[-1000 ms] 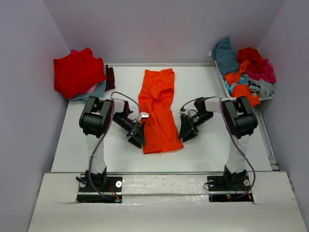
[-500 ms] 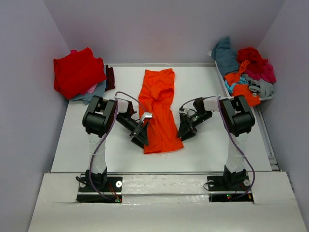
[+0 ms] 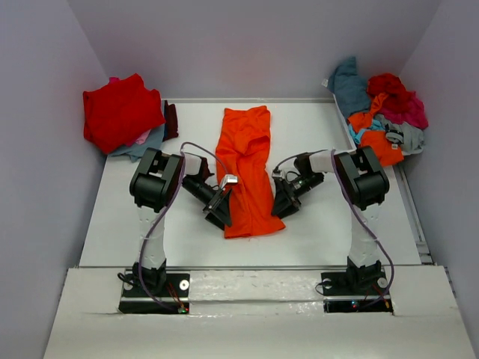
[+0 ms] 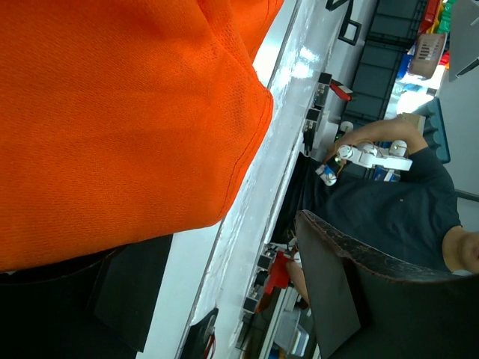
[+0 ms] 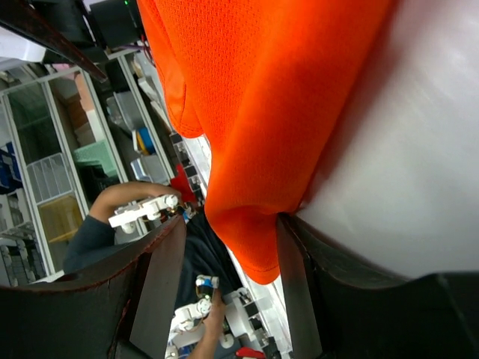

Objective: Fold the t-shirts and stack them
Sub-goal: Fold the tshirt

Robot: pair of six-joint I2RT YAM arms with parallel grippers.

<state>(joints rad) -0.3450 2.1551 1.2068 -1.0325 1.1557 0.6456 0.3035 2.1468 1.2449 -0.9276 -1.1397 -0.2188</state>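
A bright orange t-shirt (image 3: pixel 244 168), folded into a long strip, lies down the middle of the white table (image 3: pixel 112 217). My left gripper (image 3: pixel 221 208) is at the strip's near left corner and my right gripper (image 3: pixel 284 200) at its near right corner. In the left wrist view the orange cloth (image 4: pixel 112 112) covers the lower finger (image 4: pixel 112 295), and the left gripper (image 4: pixel 232 292) stands open. In the right wrist view the shirt's corner (image 5: pixel 254 224) hangs between the wide-apart fingers of the right gripper (image 5: pixel 224 299); one finger (image 5: pixel 307 292) touches the cloth's edge.
A stack of folded shirts with a red one (image 3: pixel 118 112) on top sits at the back left. A heap of loose shirts (image 3: pixel 383 112), teal, red, magenta, orange and grey, fills a tray at the back right.
Both grippers have slid inward to the near corners of the orange shirt. Their jaws have narrowed slightly, the right more than the left.
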